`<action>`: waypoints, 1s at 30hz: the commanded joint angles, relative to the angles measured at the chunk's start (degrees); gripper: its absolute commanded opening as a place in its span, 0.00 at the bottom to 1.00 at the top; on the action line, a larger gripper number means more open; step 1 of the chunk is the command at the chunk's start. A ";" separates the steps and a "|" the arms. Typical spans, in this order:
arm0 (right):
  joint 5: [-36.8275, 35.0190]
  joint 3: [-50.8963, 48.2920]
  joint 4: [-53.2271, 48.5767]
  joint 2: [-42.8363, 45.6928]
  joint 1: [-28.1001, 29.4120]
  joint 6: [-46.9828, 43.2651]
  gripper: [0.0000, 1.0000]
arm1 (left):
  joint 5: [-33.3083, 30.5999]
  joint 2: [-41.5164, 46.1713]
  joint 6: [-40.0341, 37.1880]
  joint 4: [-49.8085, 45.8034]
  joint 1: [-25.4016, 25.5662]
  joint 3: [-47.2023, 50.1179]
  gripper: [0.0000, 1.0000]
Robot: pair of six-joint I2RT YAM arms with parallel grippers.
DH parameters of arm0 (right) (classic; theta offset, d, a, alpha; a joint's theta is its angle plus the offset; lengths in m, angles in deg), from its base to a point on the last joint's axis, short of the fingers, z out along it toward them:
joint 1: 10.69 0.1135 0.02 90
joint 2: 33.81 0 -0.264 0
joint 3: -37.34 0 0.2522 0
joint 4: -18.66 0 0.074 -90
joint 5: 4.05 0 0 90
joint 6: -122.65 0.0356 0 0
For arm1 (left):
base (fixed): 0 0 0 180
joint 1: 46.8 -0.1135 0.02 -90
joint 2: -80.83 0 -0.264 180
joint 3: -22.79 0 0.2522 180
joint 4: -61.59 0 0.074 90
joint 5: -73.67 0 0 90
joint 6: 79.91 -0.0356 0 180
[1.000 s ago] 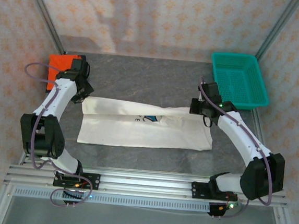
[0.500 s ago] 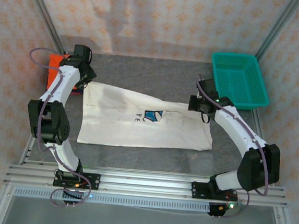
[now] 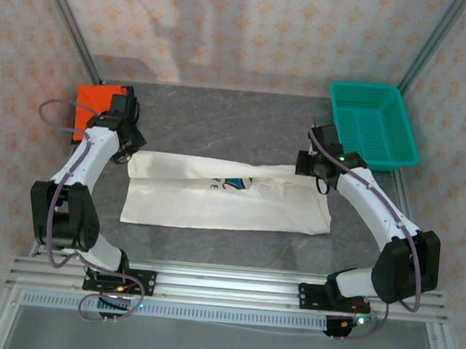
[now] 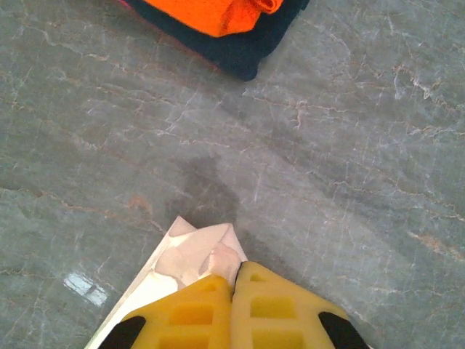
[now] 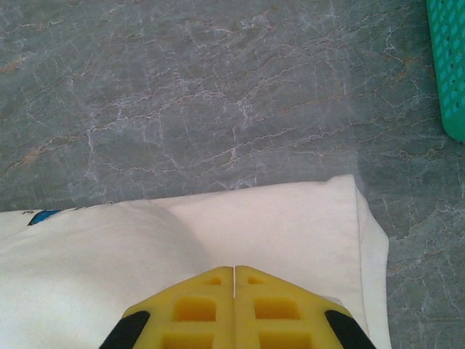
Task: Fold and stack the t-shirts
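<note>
The white t-shirt point(image 3: 214, 207) lies lengthwise across the middle of the table, its far edge doubled over toward me so the blue print point(image 3: 236, 185) shows in part. My left gripper point(image 3: 129, 152) is shut on the shirt's far left corner point(image 4: 196, 251), pinched between the yellow fingers point(image 4: 232, 275). My right gripper point(image 3: 314, 175) is shut on the far right edge, with white cloth point(image 5: 276, 225) rising up to its closed tips point(image 5: 234, 270). The orange t-shirt point(image 3: 96, 101) lies folded at the far left, on top of the dark navy one point(image 4: 251, 51).
A teal mesh basket point(image 3: 373, 125) stands at the far right corner, its rim point(image 5: 447, 65) close beyond the right gripper. Bare grey marble table point(image 3: 221, 124) stretches behind the white shirt. Frame posts and patterned walls close in the back and sides.
Half a second ago my left gripper held the corner stretched far back beside the orange shirt. It has brought the corner toward me again, narrowing the shirt. The right gripper has barely moved.
</note>
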 commanded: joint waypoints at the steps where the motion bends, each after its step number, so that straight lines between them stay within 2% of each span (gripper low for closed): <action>1: -2.31 -0.93 -3.23 1.63 0.15 -1.00 0.02 | -0.43 2.74 1.30 0.75 0.12 2.33 0.00; 23: -3.56 -5.47 -11.12 3.52 0.17 3.23 0.03 | -0.14 11.03 1.97 -0.68 0.18 12.87 0.00; 30: -2.50 -5.94 -10.92 2.04 0.14 4.02 0.03 | -1.11 9.95 0.89 -0.34 0.18 10.54 0.00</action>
